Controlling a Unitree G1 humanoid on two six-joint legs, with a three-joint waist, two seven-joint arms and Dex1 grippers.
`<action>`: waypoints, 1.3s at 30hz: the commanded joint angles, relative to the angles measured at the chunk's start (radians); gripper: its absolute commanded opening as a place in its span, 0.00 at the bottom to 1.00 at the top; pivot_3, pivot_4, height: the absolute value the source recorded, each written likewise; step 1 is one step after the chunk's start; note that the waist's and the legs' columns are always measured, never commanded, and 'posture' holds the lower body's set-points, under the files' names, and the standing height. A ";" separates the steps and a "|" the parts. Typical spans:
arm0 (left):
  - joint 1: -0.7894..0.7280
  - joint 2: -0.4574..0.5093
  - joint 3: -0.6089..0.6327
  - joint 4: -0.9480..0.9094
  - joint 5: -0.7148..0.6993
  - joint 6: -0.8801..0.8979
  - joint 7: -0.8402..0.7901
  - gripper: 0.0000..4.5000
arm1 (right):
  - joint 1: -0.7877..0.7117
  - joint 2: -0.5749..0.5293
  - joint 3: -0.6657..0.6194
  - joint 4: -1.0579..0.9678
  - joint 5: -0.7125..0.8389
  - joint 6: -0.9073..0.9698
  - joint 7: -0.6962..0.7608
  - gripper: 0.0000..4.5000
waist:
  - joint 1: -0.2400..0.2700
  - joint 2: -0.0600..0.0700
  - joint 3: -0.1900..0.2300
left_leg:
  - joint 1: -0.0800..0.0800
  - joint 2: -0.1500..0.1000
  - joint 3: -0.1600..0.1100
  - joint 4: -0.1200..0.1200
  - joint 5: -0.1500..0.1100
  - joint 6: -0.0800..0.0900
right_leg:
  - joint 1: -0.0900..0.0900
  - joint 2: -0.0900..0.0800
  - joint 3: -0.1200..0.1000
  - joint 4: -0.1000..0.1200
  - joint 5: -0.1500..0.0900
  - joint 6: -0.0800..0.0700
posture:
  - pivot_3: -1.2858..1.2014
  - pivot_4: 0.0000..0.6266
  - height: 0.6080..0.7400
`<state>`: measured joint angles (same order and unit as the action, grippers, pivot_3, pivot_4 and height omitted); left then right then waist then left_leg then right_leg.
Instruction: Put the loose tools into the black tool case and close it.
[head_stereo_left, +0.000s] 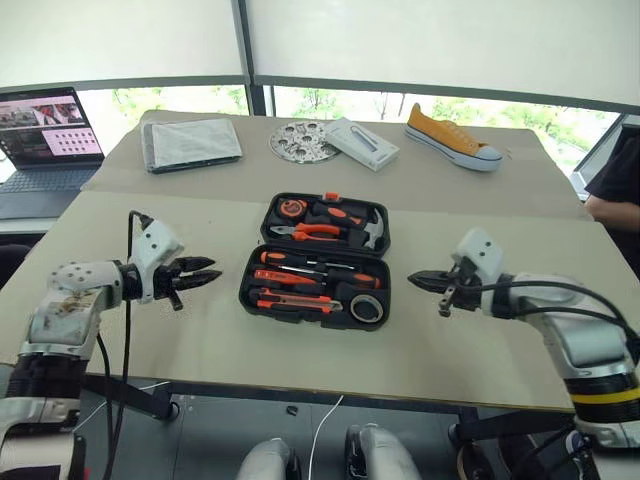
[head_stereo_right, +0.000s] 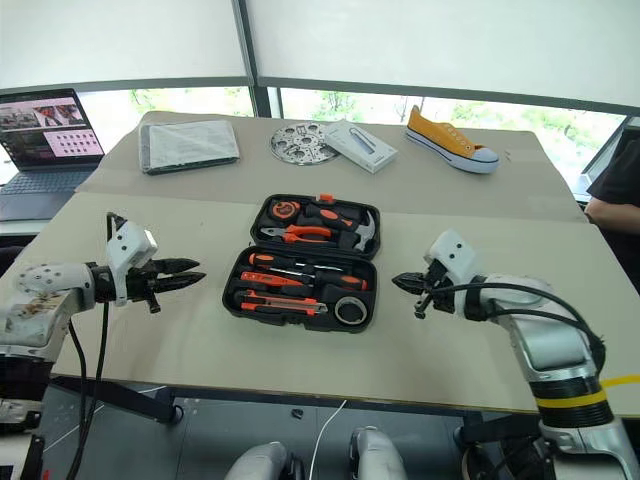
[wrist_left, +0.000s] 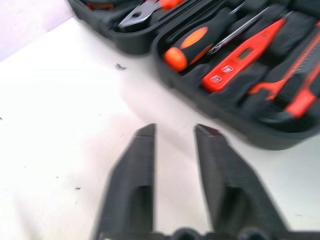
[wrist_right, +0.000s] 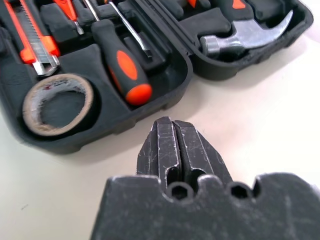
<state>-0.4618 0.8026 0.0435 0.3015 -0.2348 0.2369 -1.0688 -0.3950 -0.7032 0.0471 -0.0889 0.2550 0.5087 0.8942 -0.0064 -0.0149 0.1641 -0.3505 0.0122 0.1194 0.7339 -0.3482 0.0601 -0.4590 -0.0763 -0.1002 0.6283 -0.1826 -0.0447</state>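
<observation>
The black tool case (head_stereo_left: 316, 262) lies wide open in the middle of the bench (head_stereo_left: 200, 350), its lid half toward twelve o'clock and its tray half toward six. The loading looks finished. In the near half I can see the two black-and-orange screwdrivers (head_stereo_left: 320, 270), the slim orange tester (wrist_left: 243, 55), the utility knife (head_stereo_left: 292, 300) and the tape roll (head_stereo_left: 367, 308) at the tray's five o'clock corner, each sitting in a recess. The far half holds the pliers (head_stereo_left: 305, 232), hammer (head_stereo_left: 370, 230) and tape measure (head_stereo_left: 291, 209). I see no tool lying loose on the bench around the case.

What is left, as I judge it, is the closing: fold one half over the other and press the orange latch (head_stereo_left: 332, 197) home.

The left claw (head_stereo_left: 203, 273) hovers at the case's nine o'clock, a little apart from it, its fingers parted by a narrow gap with nothing between them. The right claw (head_stereo_left: 414, 277) hangs at three o'clock, also a little apart from the case, fingers pressed together and empty. Both point inward at the case, which suggests they are placed to start on the lid.

At the far end of the bench sit a grey folded cloth (head_stereo_left: 190, 143), a yellow shoe (head_stereo_left: 452, 137) and a laptop (head_stereo_left: 45, 140), none part of this job.
</observation>
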 joint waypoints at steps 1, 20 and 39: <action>-0.052 -0.031 -0.040 0.072 0.050 -0.081 0.004 0.01 | -0.046 0.018 0.050 0.072 -0.066 -0.125 0.005 0.00 | -0.001 0.000 0.000 | 0.000 0.000 0.000 0.000 0.000 0.000 | 0.000 0.000 0.000 0.000 0.000 0.000 | 0.52 0.24 0.94; 0.136 -0.099 -0.094 -0.327 -0.044 0.034 -0.137 0.01 | 0.042 -0.001 0.099 -0.026 -0.104 -0.378 0.155 0.00 | -0.006 0.000 0.000 | -0.002 0.001 0.002 -0.004 0.001 -0.001 | -0.001 -0.001 -0.004 0.000 0.000 -0.001 | 0.52 0.24 0.94; 0.171 0.031 0.049 -0.201 -0.034 0.187 -0.044 0.12 | 0.155 -0.126 -0.083 -0.089 -0.060 -0.138 0.114 0.13 | -0.002 0.000 0.000 | 0.004 0.002 0.002 -0.005 0.002 -0.003 | 0.001 -0.004 0.001 0.002 -0.004 0.003 | 0.52 0.24 0.94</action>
<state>-0.2290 0.8203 0.0309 0.0587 -0.2227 0.3246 -1.1426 -0.1759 -0.8143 0.0255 -0.1928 0.1468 0.2862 1.0211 -0.0083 -0.0150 0.1643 -0.3461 0.0140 0.1215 0.7295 -0.3464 0.0569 -0.4581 -0.0804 -0.0996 0.6303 -0.1858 -0.0430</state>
